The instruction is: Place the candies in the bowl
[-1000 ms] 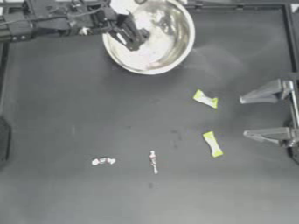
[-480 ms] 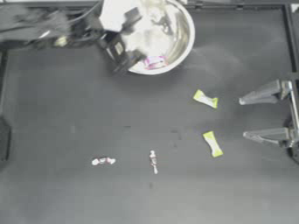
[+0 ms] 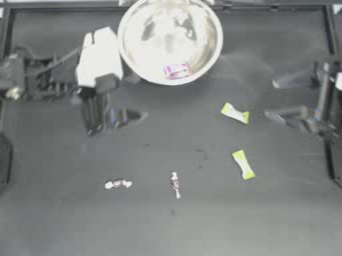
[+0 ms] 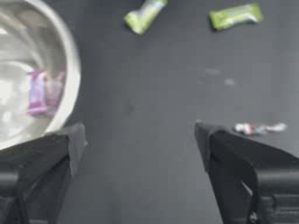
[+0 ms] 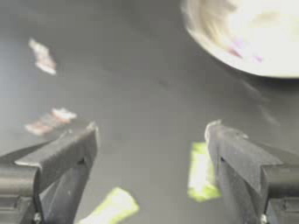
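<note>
Left tool [image 3: 110, 117] agape, seemingly blurred — right tool [image 3: 284, 97] agape, 2 jaws parted.

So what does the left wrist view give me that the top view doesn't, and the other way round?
Only the left wrist view shows the left gripper jaws plainly, spread wide with nothing between them. Only the top view shows the right gripper at the table's right side, and both thin white candies with reddish marks; the wrist view catches just one. Both show the large shiny white bowl holding the pink-and-white wrapped candy, plus the two yellow-green oblong candies on the dark table.
</note>
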Controlling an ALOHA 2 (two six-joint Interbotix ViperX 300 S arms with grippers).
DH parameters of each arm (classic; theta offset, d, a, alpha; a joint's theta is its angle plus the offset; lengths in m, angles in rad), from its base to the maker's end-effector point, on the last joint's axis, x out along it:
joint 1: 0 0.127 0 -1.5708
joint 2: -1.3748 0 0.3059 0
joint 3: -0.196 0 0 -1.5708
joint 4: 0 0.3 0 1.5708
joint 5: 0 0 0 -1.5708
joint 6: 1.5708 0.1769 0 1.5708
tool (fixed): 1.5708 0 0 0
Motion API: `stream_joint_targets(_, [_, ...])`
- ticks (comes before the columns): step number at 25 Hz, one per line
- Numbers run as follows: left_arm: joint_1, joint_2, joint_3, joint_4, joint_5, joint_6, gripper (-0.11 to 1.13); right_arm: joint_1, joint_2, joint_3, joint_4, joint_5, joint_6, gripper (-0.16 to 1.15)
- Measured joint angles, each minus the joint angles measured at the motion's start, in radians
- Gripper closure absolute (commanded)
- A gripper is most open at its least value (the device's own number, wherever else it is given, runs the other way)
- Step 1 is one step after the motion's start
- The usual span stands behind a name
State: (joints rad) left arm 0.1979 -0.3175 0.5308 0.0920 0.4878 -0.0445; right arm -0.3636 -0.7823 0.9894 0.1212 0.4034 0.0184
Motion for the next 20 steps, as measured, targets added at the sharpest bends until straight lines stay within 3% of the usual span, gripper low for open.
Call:
stream_joint_targets(11, [-0.069,-0.120,0.164,-0.003,-0.086,-0.057,-0.01,-0.034,0.348,-0.196,-0.101,0.135,-0.011,-0.02])
stream_joint_targets(20, [-0.095,-0.229,0.285,-0.005,-0.169,-0.104,-0.01,-0.080,0.540,-0.221,-0.121,0.126,-0.032,-0.02])
